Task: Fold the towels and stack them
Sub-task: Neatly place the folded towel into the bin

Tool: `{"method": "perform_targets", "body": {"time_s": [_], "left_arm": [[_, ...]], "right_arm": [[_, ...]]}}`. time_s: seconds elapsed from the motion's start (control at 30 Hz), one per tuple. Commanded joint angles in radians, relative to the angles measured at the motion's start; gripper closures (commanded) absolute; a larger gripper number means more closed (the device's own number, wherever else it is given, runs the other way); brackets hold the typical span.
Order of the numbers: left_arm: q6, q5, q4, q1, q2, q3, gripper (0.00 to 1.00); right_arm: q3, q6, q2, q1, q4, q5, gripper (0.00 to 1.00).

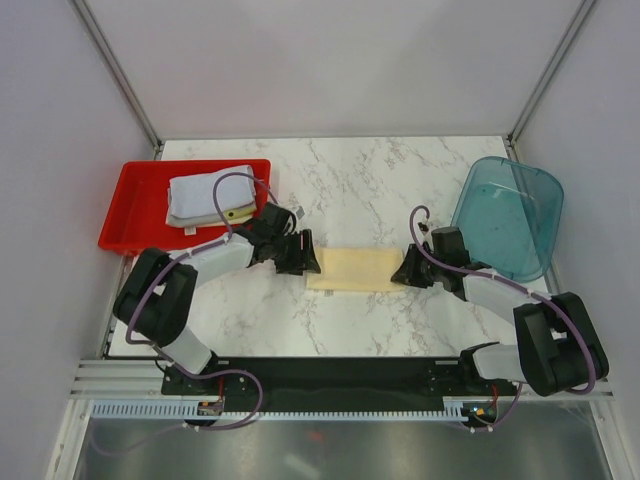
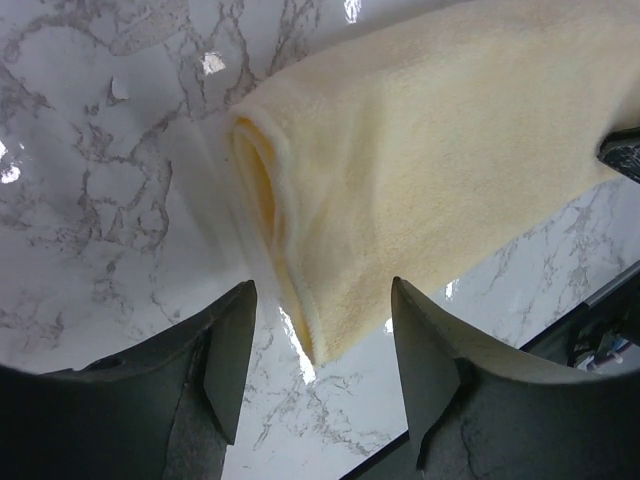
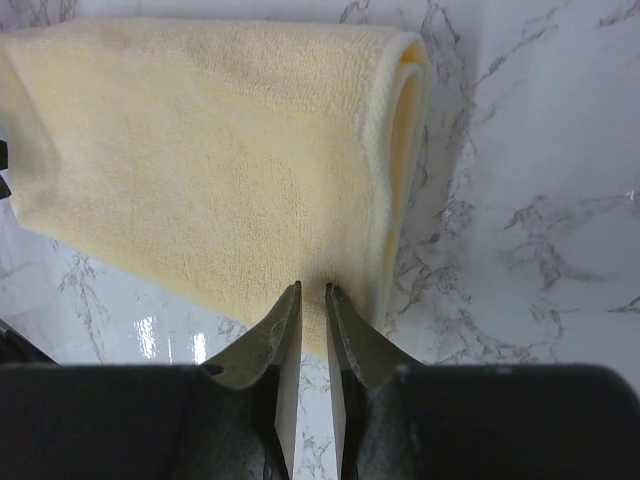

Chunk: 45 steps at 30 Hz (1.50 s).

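Pinching the yellow towel (image 1: 352, 269) at one end, right gripper (image 3: 311, 289); left gripper (image 2: 322, 300) open astride the other

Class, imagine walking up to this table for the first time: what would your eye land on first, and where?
A folded yellow towel lies mid-table, the left tool open at one end and the right tool nearly closed on the other. A red tray holding folded towels sits back left; a teal basket stands at the right.
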Motion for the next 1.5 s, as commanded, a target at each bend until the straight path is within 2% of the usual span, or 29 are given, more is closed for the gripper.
{"method": "perform_targets", "body": {"time_s": [0.0,0.2,0.37,0.57,0.7,0.77,0.87,0.9,0.93,1.07,1.27,1.47], "left_arm": [[0.018,-0.049,-0.004,0.001,0.025,0.005,0.35],[-0.001,-0.026,0.044,0.003,0.094,0.002,0.32],[-0.039,0.020,0.099,0.003,0.141,0.005,0.32],[-0.076,0.024,0.094,0.001,0.158,0.008,0.41],[-0.099,-0.047,0.073,-0.002,0.135,-0.009,0.54],[-0.102,-0.041,0.070,-0.002,0.143,0.002,0.62],[-0.105,-0.010,0.071,-0.003,0.154,0.035,0.82],[-0.106,-0.004,0.067,-0.003,0.157,0.051,0.94],[-0.105,-0.003,0.061,-0.003,0.155,0.060,0.97],[-0.080,-0.012,-0.028,-0.002,0.151,0.146,0.98],[-0.013,-0.150,-0.256,-0.002,0.151,0.334,0.98],[0.068,-0.297,-0.413,0.001,0.186,0.486,0.98]], "right_arm": [[-0.001,-0.034,-0.019,-0.007,-0.023,0.042,0.76],[-0.009,-0.040,-0.020,-0.007,-0.014,0.023,0.76],[0.019,-0.028,-0.108,-0.008,-0.034,-0.039,0.73],[0.103,-0.017,-0.238,-0.007,-0.132,-0.045,0.67],[0.151,0.003,-0.319,-0.007,-0.181,-0.037,0.61],[0.181,0.008,-0.358,-0.007,-0.212,-0.031,0.50],[0.220,0.014,-0.398,-0.007,-0.245,-0.028,0.41],[0.227,0.018,-0.407,-0.007,-0.250,-0.028,0.40],[0.240,0.020,-0.419,-0.005,-0.262,-0.030,0.40],[0.261,0.015,-0.448,-0.007,-0.285,-0.028,0.39],[0.275,0.006,-0.481,-0.007,-0.302,-0.011,0.39],[0.298,-0.009,-0.476,-0.007,-0.314,0.004,0.39]]}}
